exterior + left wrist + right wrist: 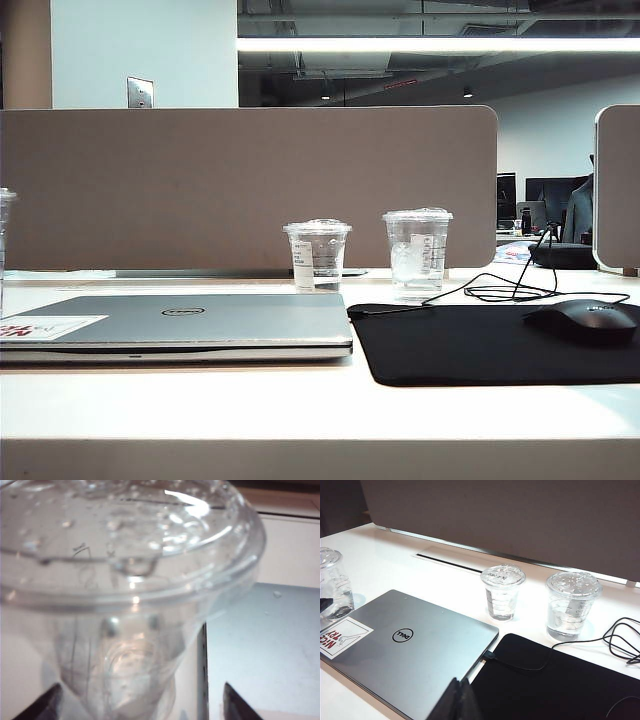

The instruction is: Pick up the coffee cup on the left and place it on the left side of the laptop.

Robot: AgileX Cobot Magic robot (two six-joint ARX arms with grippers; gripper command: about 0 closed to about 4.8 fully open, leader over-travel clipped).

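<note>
Clear, glossy plastic forms the coffee cup, wet-beaded under its flat lid, between the left gripper's matt black fingertips. Beside it, the laptop shows brushed silver metal with a paper sticker. Beyond the right gripper, a matt black mouse pad lies on the smooth white desk.

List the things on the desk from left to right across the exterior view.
coffee cup → Dell laptop → cup with white label → cup with ice → black mouse pad → black mouse
</note>
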